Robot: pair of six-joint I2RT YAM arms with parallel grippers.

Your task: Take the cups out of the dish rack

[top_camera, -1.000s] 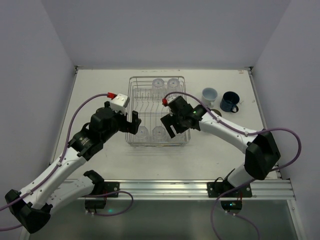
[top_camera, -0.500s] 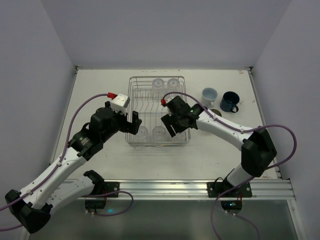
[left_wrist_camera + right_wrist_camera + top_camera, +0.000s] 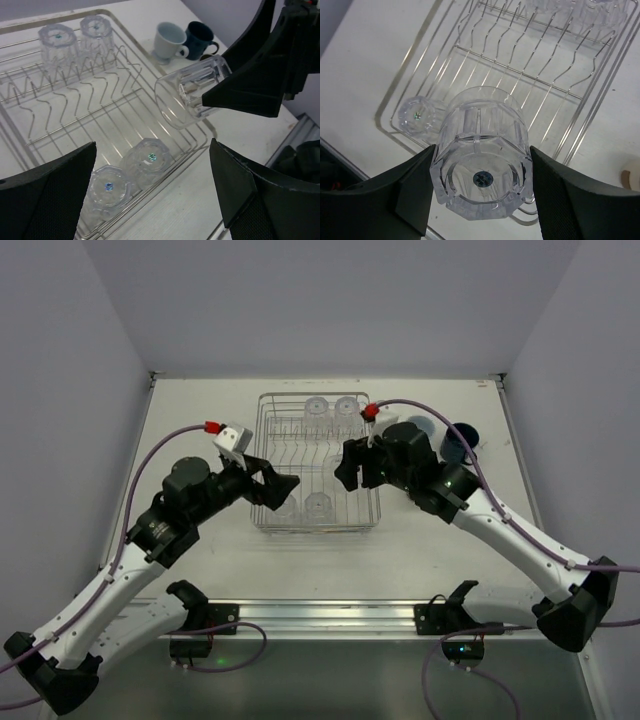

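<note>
top view: the right gripper [image 3: 355,468] hangs over the right side of the rack [image 3: 315,530]; the left gripper [image 3: 277,482], jaws wide and empty, hovers at its near left.
left wrist: a clear tumbler [image 3: 192,92] lies tilted in the right jaws, above the rack; other tumblers [image 3: 147,160] sit upturned inside.
right wrist: the jaws clamp the tumbler's ribbed wall, base toward the camera. likely light, stiff, slick, breakable; grip mid-wall.
</note>
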